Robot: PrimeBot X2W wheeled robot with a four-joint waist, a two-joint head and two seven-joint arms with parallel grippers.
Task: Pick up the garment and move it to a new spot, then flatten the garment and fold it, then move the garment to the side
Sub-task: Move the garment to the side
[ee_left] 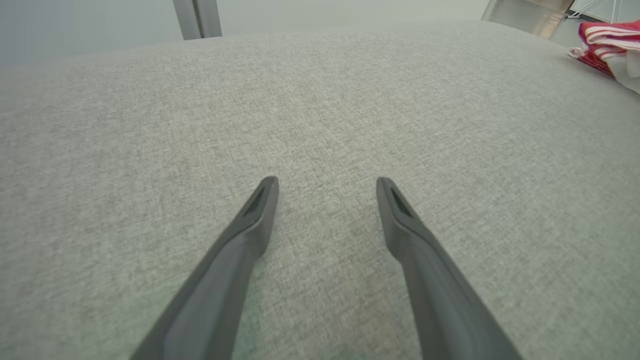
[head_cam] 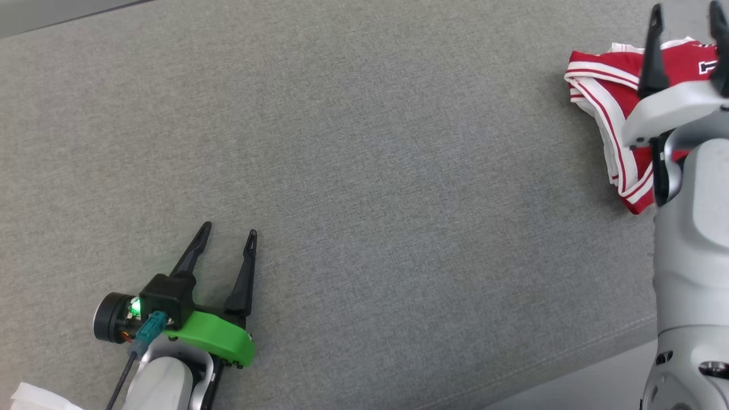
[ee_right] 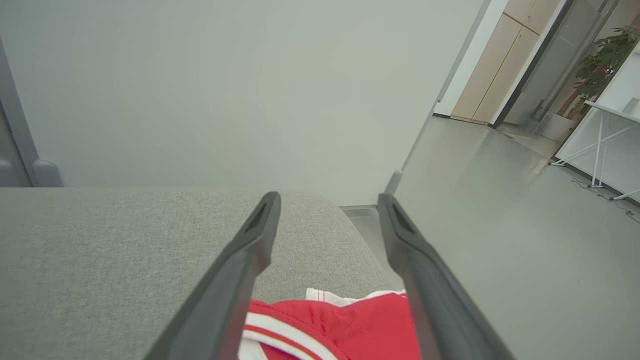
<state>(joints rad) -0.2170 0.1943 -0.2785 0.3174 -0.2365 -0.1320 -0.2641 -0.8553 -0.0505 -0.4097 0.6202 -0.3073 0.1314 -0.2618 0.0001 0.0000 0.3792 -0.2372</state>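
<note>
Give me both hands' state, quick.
Left hand: open, holding nothing.
Right hand: open, above the red garment, not gripping it.

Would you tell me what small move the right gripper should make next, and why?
Probably lift the right gripper up and away from the red-and-white garment: it lies folded near the right edge of the grey fabric surface, and the jaws stand open above it, holding nothing.

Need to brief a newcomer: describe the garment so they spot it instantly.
Start with the wide grey fabric surface. Go to its far right end, beneath the open right claw. There lies the folded garment, bright red with white stripes, set off against the plain grey.
</note>
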